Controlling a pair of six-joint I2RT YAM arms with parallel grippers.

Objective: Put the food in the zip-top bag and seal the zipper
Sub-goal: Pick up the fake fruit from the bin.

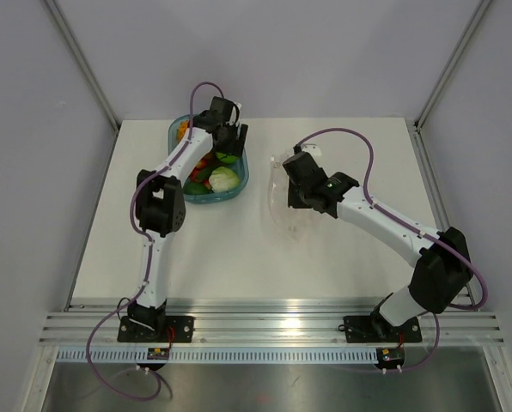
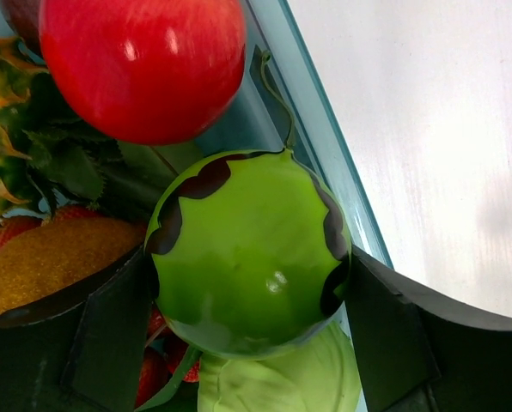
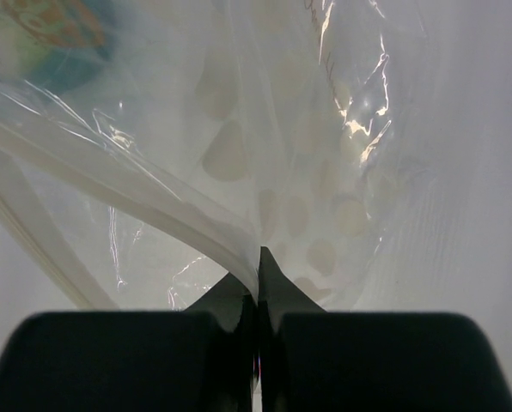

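The food lies in a translucent blue tray [image 1: 241, 180] at the back left. My left gripper [image 1: 228, 142] reaches down into it. In the left wrist view its fingers [image 2: 110, 335] press both sides of a round green fruit [image 2: 247, 257] with dark markings and a stem, so the left gripper [image 2: 247, 296] is shut on it. Around it lie a red apple [image 2: 144, 64], an orange bumpy fruit [image 2: 58, 257], a strawberry [image 2: 11, 232] and a pale cabbage [image 2: 282, 382]. The clear zip-top bag [image 1: 280, 210] lies mid-table. My right gripper [image 3: 258, 266] is shut on its mouth edge by the zipper [image 3: 136, 189].
The tray's rim [image 2: 325, 146] runs just right of the green fruit, with bare white table beyond it. Grey walls and metal posts close in the table at the back and sides. The right arm [image 1: 385, 227] stretches over the table's right half.
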